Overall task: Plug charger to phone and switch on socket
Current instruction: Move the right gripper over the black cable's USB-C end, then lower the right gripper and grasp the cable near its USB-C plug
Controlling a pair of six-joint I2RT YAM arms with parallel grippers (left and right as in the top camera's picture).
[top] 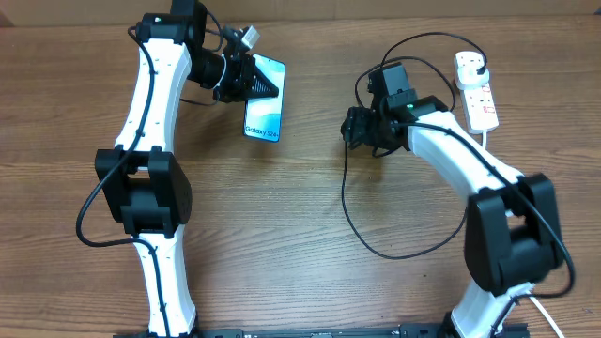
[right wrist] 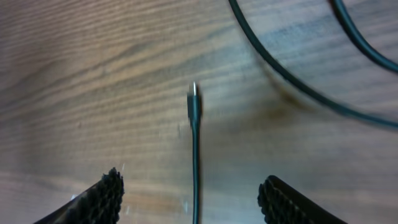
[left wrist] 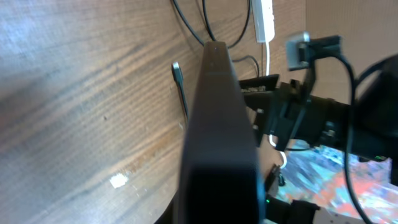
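Observation:
The phone [top: 265, 111] shows its light "Galaxy S24" screen at the back left of the table. My left gripper [top: 246, 83] is shut on its left side, and in the left wrist view the phone [left wrist: 217, 124] appears edge-on as a dark slab. The charger's thin black cable [top: 349, 211] loops across the middle of the table. Its connector tip [right wrist: 194, 102] lies on the wood, also visible in the left wrist view [left wrist: 176, 68]. My right gripper [right wrist: 193, 186] is open, with a finger on each side of the cable just behind the tip. The white socket [top: 479, 94] lies at the back right with the charger's white plug [top: 472, 62] in it.
The socket's thick white cord [top: 488, 141] runs under my right arm toward the front right. The charger cable [top: 423, 39] arcs behind my right gripper. Wood tabletop [top: 282, 235] lies between the arms.

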